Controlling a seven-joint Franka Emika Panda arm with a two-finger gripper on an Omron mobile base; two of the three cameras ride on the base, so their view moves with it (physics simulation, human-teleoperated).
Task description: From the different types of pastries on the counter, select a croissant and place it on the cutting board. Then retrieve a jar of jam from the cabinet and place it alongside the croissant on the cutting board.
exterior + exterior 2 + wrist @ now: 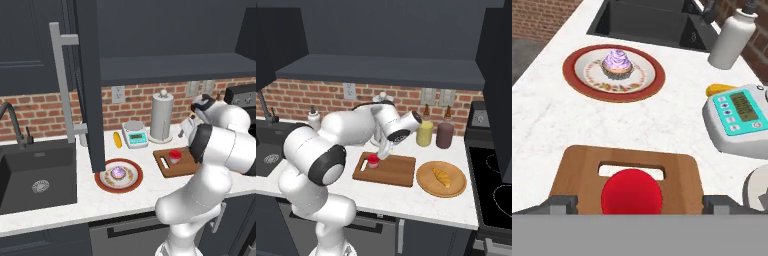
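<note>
A jam jar with a red lid [373, 160] [174, 156] [632, 190] stands upright on the left part of the wooden cutting board [396, 173] [166, 169] [574, 172], near its handle slot. My gripper [381, 153] [641, 207] hangs just above the jar. It is open, and its fingertips [559, 205] stand well clear on either side of the lid. The croissant [441, 176] lies on a round wooden plate [455, 192] to the right of the board, not on the board.
A cupcake on a red-rimmed plate [118, 173] [587, 75] sits left of the board. A kitchen scale [135, 134] [739, 117], a paper towel roll [162, 117] and two bottles [425, 133] line the back wall. The open cabinet door [92, 85] hangs over the counter, with the sink [35, 175] to the left and the stove [496, 185] to the right.
</note>
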